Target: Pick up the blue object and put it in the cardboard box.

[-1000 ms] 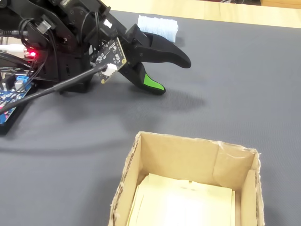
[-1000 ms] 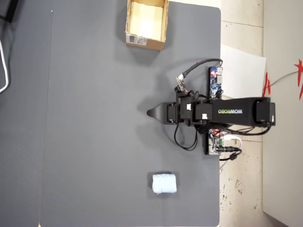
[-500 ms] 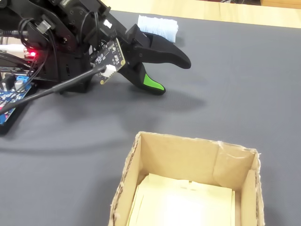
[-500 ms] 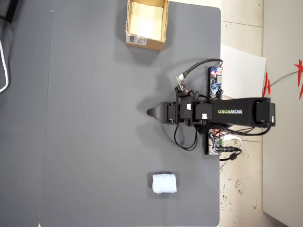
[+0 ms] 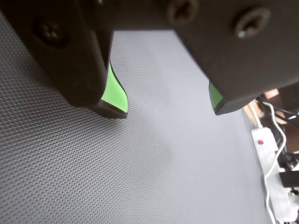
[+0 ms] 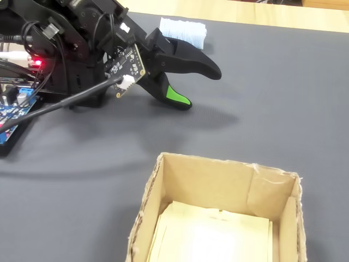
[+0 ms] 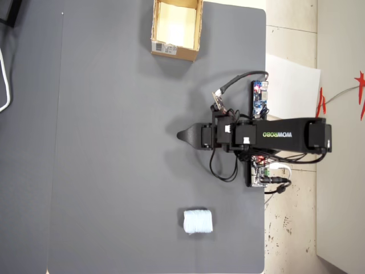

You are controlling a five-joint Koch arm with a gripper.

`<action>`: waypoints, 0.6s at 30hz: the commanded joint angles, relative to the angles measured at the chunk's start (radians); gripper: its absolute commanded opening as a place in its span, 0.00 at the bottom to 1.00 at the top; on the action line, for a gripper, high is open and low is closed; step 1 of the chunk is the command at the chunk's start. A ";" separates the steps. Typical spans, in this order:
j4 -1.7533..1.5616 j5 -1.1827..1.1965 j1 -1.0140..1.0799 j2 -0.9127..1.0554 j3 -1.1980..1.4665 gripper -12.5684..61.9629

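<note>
While the black arm (image 7: 285,135) lies stretched low across the grey bench (image 7: 114,171), its end effector (image 6: 199,87) hangs just above the mat with nothing in it — the wrist view shows two green-lined fingertips (image 5: 114,95) standing apart with bare mat between them. In the overhead view the end effector (image 7: 181,136) points toward the left edge of the picture, roughly midway between the two task items. The blue object (image 7: 198,221), a pale fuzzy block, rests on the bench toward the bottom of that view, well apart from the arm; in the fixed view it (image 6: 182,31) shows behind the upper jaw near the bench's far edge. The cardboard box (image 7: 176,29) sits at the top of the overhead view, open side up, a white label on its lower outer wall. Seen from the fixed view, the box (image 6: 218,180) fills the foreground — its pale yellowish floor appears empty, though the frame crops part of it.
</note>
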 commanded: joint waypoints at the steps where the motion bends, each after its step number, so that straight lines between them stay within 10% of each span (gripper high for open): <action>1: 0.038 0.032 0.000 0.087 0.037 0.63; 18: 0.035 0.075 -0.023 0.086 0.037 0.62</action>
